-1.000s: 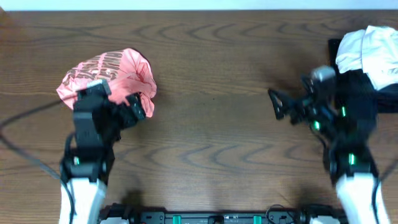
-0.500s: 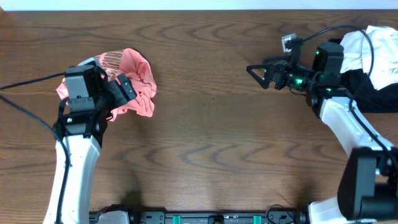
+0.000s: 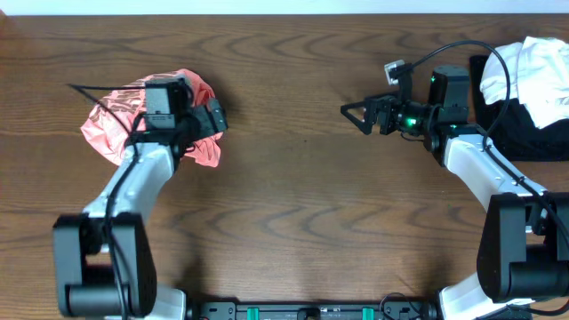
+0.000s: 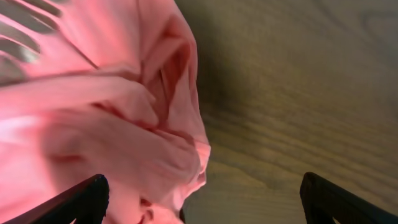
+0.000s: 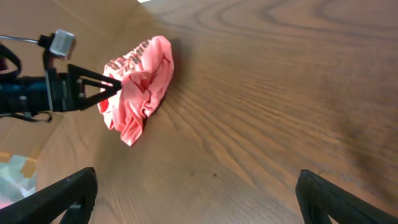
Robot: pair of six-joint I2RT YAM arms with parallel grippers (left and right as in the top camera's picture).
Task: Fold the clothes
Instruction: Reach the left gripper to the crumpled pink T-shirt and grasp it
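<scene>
Pink crumpled shirt (image 3: 105,129) on wooden table (image 3: 293,204). Left gripper (image 3: 214,119): spread wide at shirt's edge, gripping nothing. Right gripper (image 3: 355,115): spread wide, empty, well apart.

Overhead looks straight down; left wrist hugs the pink garment (image 4: 93,124), right wrist views it from afar

Coral-pink T-shirt (image 3: 105,129) with grey print, crumpled in a loose bunched heap at the left of the wooden table (image 3: 293,196), white garment (image 3: 526,67) rumpled at the far right edge, lying on a black garment (image 3: 526,133), both unfolded, well apart from the pink one
</scene>
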